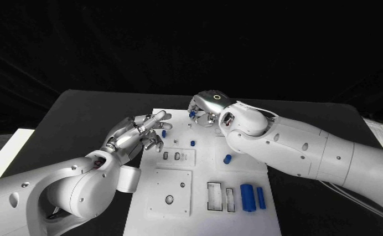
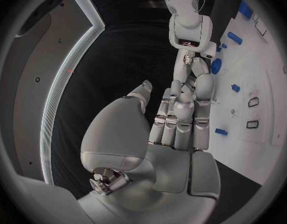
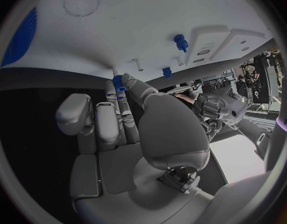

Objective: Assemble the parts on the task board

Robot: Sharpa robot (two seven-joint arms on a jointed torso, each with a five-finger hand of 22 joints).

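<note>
I have both hands over the far end of the white board (image 1: 203, 178), which lies on the black table (image 1: 88, 114). My right hand (image 1: 209, 108) sits at the board's far edge with its fingers (image 3: 121, 87) curled down around a small blue part (image 3: 118, 80); from the right wrist camera that part sits at the fingertips, against the board's edge, and I read it as pinched there. In the head view a bit of blue shows just beside those fingers on the left-hand side.

My left hand (image 1: 140, 133) hovers over the board's left edge, fingers (image 2: 181, 104) stretched forward and close together, nothing between them. A short blue peg (image 1: 164, 133) stands just beside those fingertips, and another small blue piece (image 1: 192, 142) lies a little beyond them toward the right arm.

Nearer to me than both hands, a stubby blue piece (image 1: 227, 159) lies beside the right forearm. Well behind the fingers, at the near end of the board, two long blue cylinders (image 1: 253, 197) lie side by side next to two empty rectangular slots (image 1: 220, 197). A square plate (image 1: 170, 191) with a round hole is just beside the left forearm.
</note>
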